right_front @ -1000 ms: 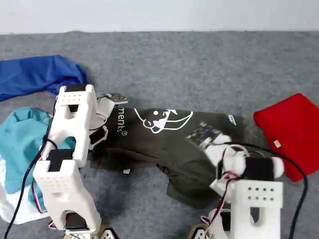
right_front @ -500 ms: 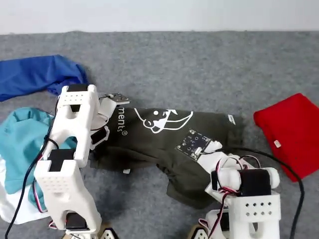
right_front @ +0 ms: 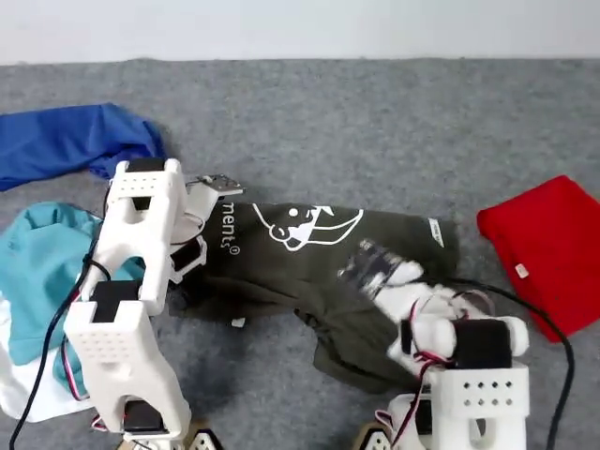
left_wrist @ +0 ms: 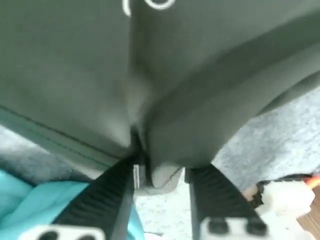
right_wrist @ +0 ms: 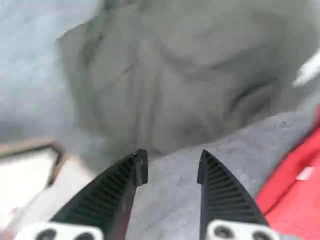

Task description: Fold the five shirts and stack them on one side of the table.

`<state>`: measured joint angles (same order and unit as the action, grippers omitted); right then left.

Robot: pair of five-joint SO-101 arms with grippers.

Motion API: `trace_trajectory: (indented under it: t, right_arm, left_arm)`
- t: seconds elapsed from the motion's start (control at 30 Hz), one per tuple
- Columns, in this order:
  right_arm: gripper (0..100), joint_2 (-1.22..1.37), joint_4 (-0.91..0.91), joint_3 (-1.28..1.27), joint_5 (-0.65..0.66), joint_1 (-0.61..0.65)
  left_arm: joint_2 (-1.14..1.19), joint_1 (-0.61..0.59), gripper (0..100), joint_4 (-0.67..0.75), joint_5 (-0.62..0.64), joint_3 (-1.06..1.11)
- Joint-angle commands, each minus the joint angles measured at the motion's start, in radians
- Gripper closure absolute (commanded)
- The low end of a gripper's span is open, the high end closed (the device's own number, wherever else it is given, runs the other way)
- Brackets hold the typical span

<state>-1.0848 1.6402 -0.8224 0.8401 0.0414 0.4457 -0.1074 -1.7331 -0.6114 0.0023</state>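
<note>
Nearest in, the right arm is the one on the move. Over the last second it has moved slightly out from its base and rolled its wrist, and it is blurred right now. The right gripper (right_wrist: pixel 172 167) hangs over the dark olive shirt's near, rumpled edge, fingers partly open with nothing between them. That looks like a reset for a fresh hold, not a finished fold. The olive shirt lies crumpled mid-desk, print side up, so this one is far from done. The arm itself sits tucked in tight, its gripper pitched down and forward. A little farther out on the right, the red shirt (right_front: pixel 548 244) lies folded at the edge of the grey desk (right_front: pixel 375 122), likely the start of the stack. Across on the other side, the left arm hasn't budged. It stretches forward over the teal shirt (right_front: pixel 37 262), and the left gripper (left_wrist: pixel 162 172) has its fingers opening at the olive shirt's left edge. Farthest back, the blue shirt (right_front: pixel 66 141) lies loose and unfolded.
</note>
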Motion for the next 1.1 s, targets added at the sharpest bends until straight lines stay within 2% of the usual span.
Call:
trace_trajectory:
  t: [0.0, 0.1, 0.2, 0.33, 0.53, 0.77, 1.07]
  right_arm:
    - [83.4, 0.025, -0.208, 0.003, -0.098, -0.127]
    - [83.3, 0.108, -0.346, 0.003, -0.207, -0.193]
    - [83.3, 0.234, -0.466, 0.008, -0.267, -0.197]
    - [83.3, 0.426, -0.630, 0.008, -0.278, -0.200]
    - [83.3, 0.682, -0.828, 0.008, -0.278, -0.202]
    - [83.3, 0.897, -0.998, 0.009, -0.273, -0.197]
    - [83.8, 1.067, -1.010, 0.057, -0.272, -0.196]
  left_arm:
    - [-0.020, 0.014, 86, -0.025, 0.009, -0.088]
    - [-0.020, 0.049, 86, -0.025, 0.011, -0.120]
    - [-0.020, 0.095, 86, -0.025, 0.011, -0.119]
    - [-0.020, 0.123, 86, -0.025, 0.011, -0.117]
    - [-0.020, 0.097, 86, -0.025, 0.011, -0.097]
    - [-0.020, 0.057, 86, -0.025, 0.011, -0.039]
    - [-0.020, 0.064, 86, -0.025, 0.009, -0.031]
